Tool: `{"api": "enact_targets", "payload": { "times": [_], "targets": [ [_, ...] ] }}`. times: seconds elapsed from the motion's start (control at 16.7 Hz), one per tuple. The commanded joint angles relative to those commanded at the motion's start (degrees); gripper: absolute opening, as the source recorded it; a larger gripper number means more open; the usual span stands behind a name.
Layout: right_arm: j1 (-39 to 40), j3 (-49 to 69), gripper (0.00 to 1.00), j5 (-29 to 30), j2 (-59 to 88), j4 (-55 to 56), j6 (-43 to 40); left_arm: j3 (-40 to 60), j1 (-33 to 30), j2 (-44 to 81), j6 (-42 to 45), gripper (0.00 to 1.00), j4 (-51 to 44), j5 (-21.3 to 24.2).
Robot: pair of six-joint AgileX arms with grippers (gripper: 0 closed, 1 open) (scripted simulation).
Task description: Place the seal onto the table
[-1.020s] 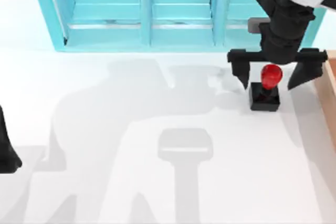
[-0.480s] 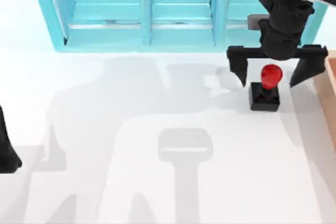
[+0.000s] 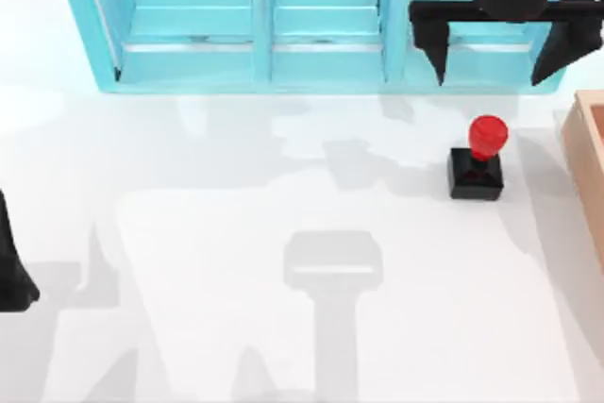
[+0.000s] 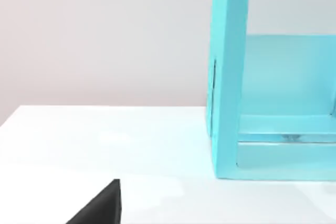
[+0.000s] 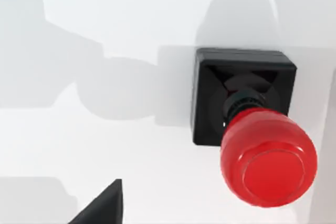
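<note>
Right claw (image 3: 503,52) spread wide, empty, up over the turquoise shelf unit (image 3: 255,21), well apart from the red-knobbed, black-square-based seal (image 3: 478,162). Seal stands upright on the plain white counter (image 3: 189,233), right side, near the tan wooden box (image 3: 590,167). Placement looks done. Left claw (image 3: 11,271) parked at the left edge; can't tell its state.

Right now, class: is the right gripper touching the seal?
Apart. The top view shows the open right gripper up by the shelf, bare table between it and the seal.

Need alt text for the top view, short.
A seal stands upright on the white table at right, free of the open right gripper raised above it before a turquoise shelf. The left gripper sits parked at the left edge.
</note>
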Motion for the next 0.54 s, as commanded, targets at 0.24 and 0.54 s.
{"api": "enact_targets", "payload": {
  "times": [0.24,0.54],
  "targets": [
    [-0.2,16.1,1.0,0.0,3.0,-12.2,-0.2,0.0,0.0,0.0,0.0,1.0,0.0,0.0],
    [-0.3,22.7,1.0,0.1,4.2,-18.3,-0.3,0.0,0.0,0.0,0.0,1.0,0.0,0.0]
  ]
}}
